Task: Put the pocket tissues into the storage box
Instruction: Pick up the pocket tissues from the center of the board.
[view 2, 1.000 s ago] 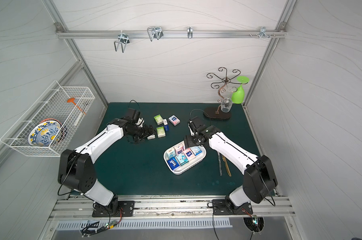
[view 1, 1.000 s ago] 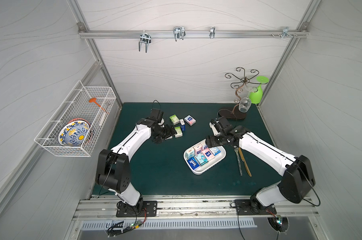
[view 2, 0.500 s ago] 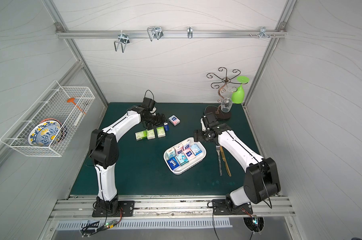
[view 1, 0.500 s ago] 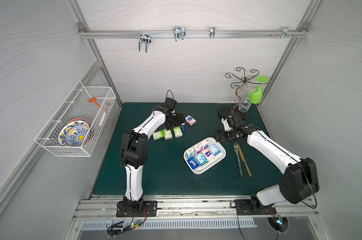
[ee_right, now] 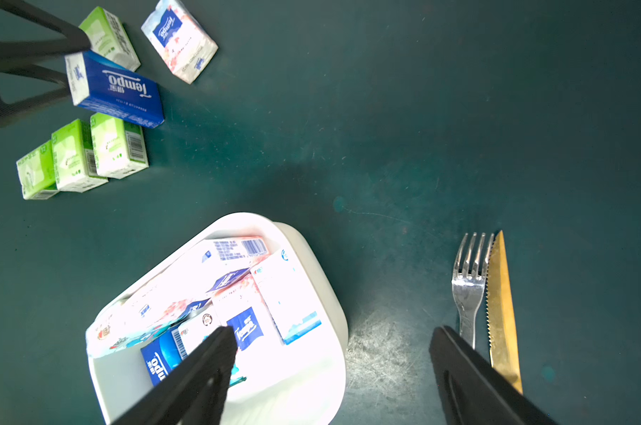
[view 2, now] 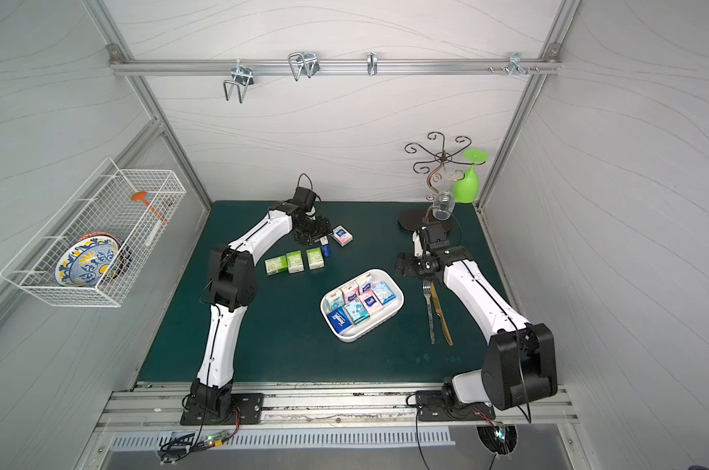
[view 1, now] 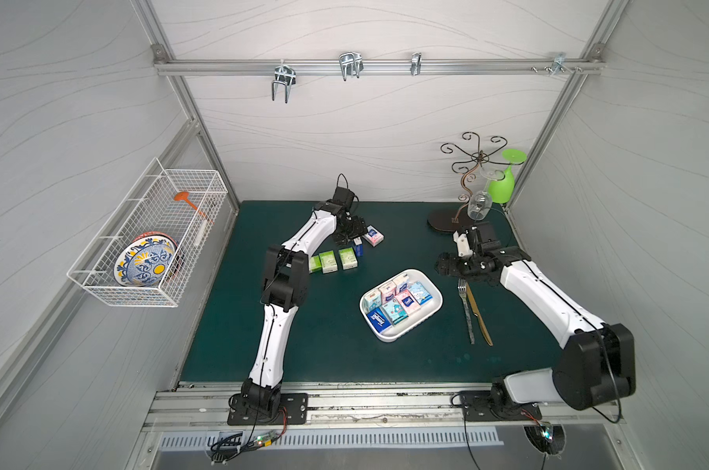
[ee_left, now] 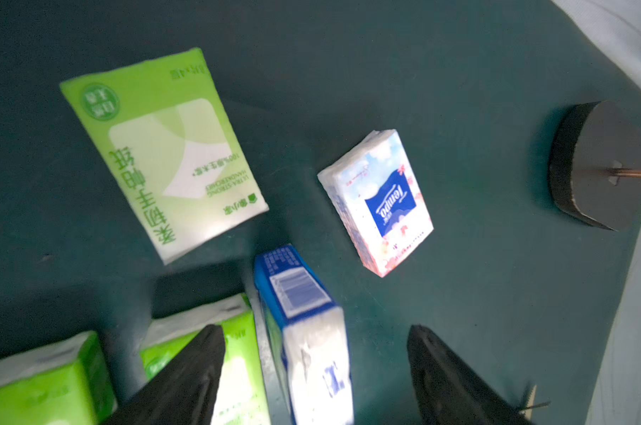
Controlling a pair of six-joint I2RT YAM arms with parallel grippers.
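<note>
Left gripper [ee_left: 315, 327] straddles a dark blue packet [ee_left: 293, 290] on the surface [view 1: 324, 325].
Its jaws stand apart, seemingly just clear of the packet's sides. The right gripper [ee_right: 333, 331] hangs empty, jaws wide, between the storage box [view 1: 390, 335] and a fork [view 1: 465, 305]. Several pocket tissues [view 1: 397, 303] fill the box; four green packets [view 1: 328, 261] and a pink-flowered packet [view 1: 373, 236] lie outside.

bare mat [view 1: 328, 350] before storage box [view 1: 388, 336], fork [view 1: 467, 313] beside
</note>
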